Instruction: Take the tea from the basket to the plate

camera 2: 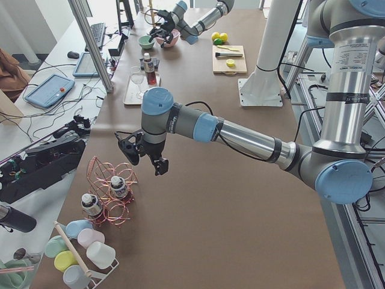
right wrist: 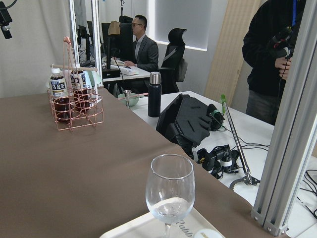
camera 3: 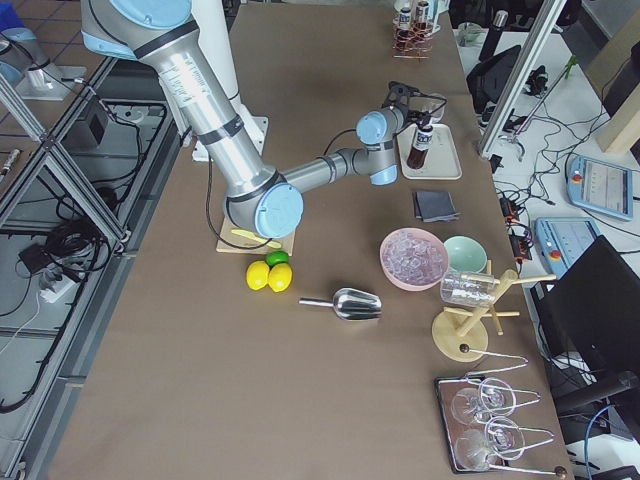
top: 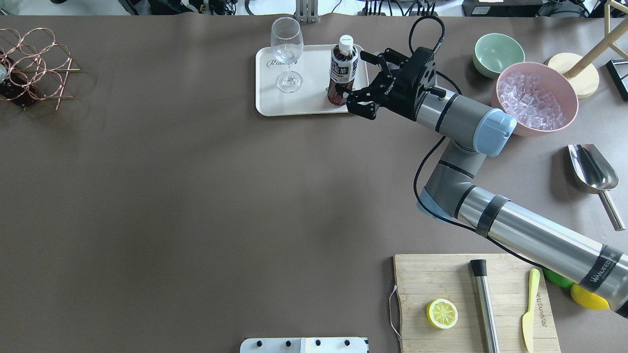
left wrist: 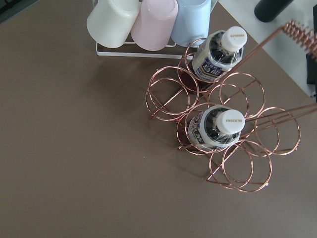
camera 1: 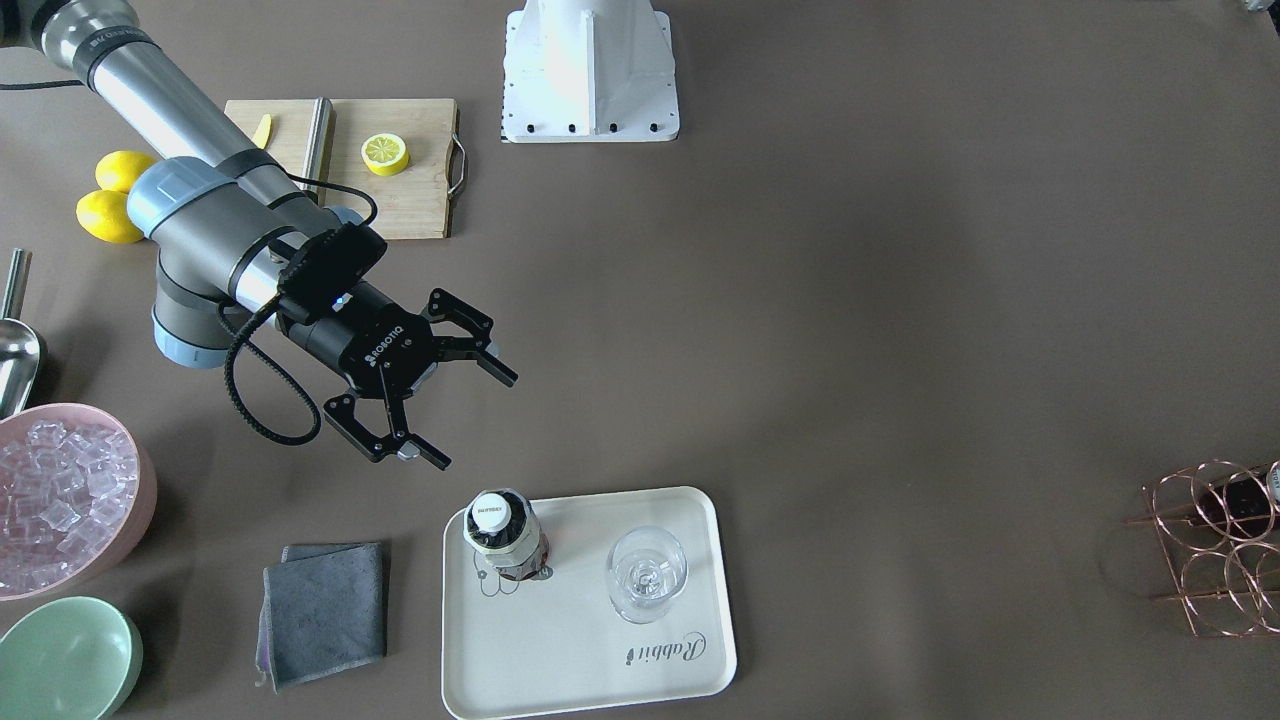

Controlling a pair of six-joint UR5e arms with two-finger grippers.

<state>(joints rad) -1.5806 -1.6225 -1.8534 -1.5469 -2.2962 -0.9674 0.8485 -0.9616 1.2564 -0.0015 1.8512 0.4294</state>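
One tea bottle [camera 1: 505, 535] stands upright on the cream plate [camera 1: 600, 640], next to a clear stemmed glass [camera 1: 647, 572]. My right gripper [camera 1: 475, 420] is open and empty, just beside this bottle and apart from it; the overhead view shows it too [top: 360, 78]. Two more tea bottles [left wrist: 218, 130] [left wrist: 218, 52] stand in the copper wire basket [left wrist: 247, 163] at the table's far end. My left gripper [camera 2: 142, 155] hangs over the table beside the basket. It shows only in the exterior left view, and it is open.
A pink bowl of ice [camera 1: 60, 500], a mint-green bowl [camera 1: 65, 660] and a grey cloth [camera 1: 325, 612] lie near the plate. A cutting board [camera 1: 400, 170] with a lemon half, two lemons [camera 1: 110, 200] and a metal scoop [camera 1: 15, 345] lie behind my right arm. Pastel cups [left wrist: 143, 22] sit beside the basket.
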